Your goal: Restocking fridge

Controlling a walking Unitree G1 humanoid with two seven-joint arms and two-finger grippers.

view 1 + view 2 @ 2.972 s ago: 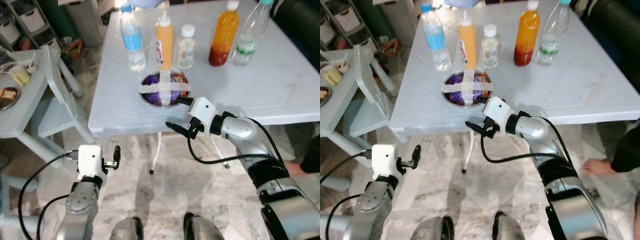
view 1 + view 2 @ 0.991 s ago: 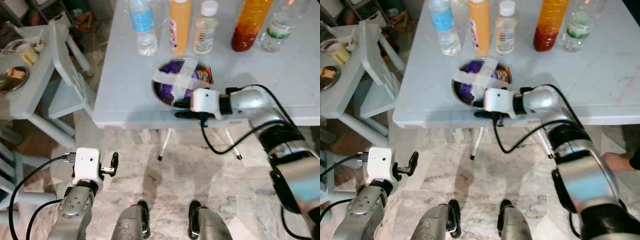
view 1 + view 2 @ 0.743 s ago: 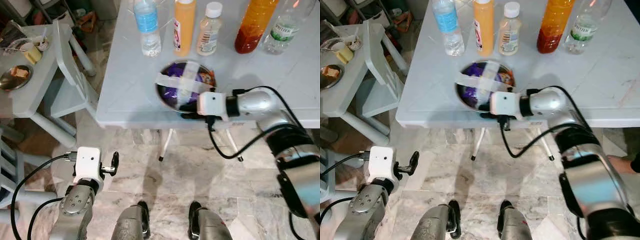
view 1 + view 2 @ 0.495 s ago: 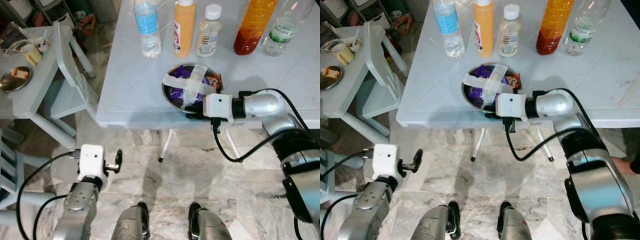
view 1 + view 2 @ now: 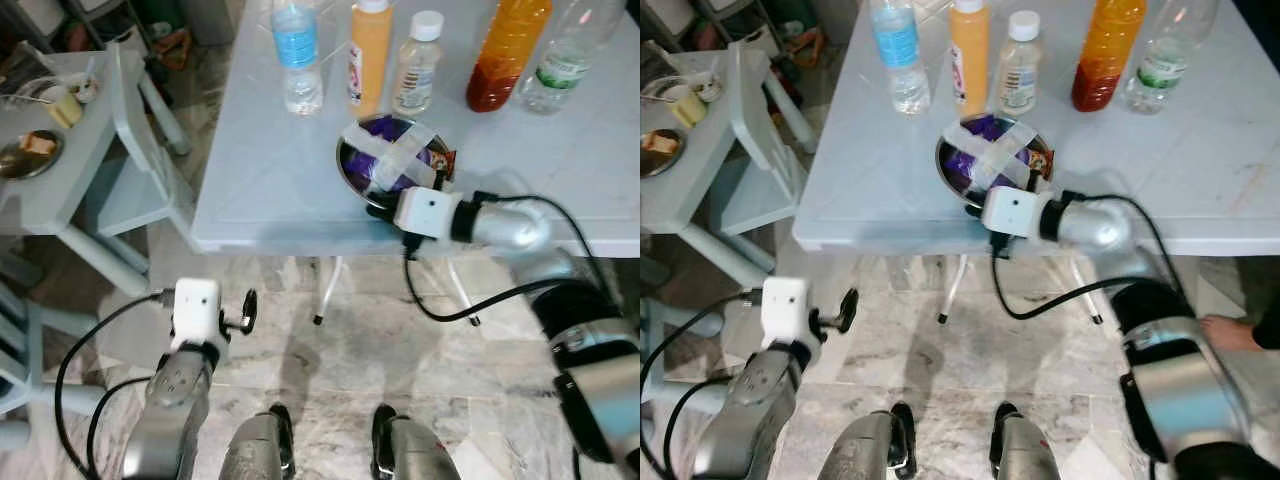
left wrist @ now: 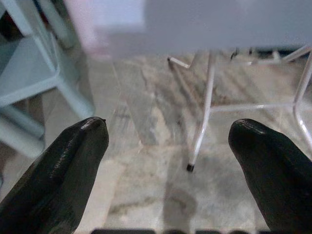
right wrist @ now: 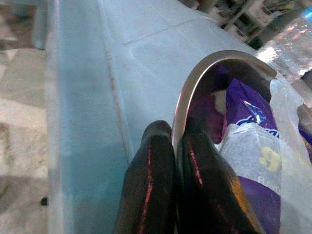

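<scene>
The right gripper [image 7: 175, 146] pinches the near rim of the steel bowl [image 5: 392, 165], jaws closed on it at the desk [image 5: 260, 170] edge. The left gripper [image 6: 168, 141] hangs low, jaws wide.

A pale blue table [image 5: 560, 170] carries a taped steel bowl [image 5: 392, 160] near its front edge and, just behind the bowl, a water bottle [image 5: 297, 55], four more bottles beside it.
</scene>
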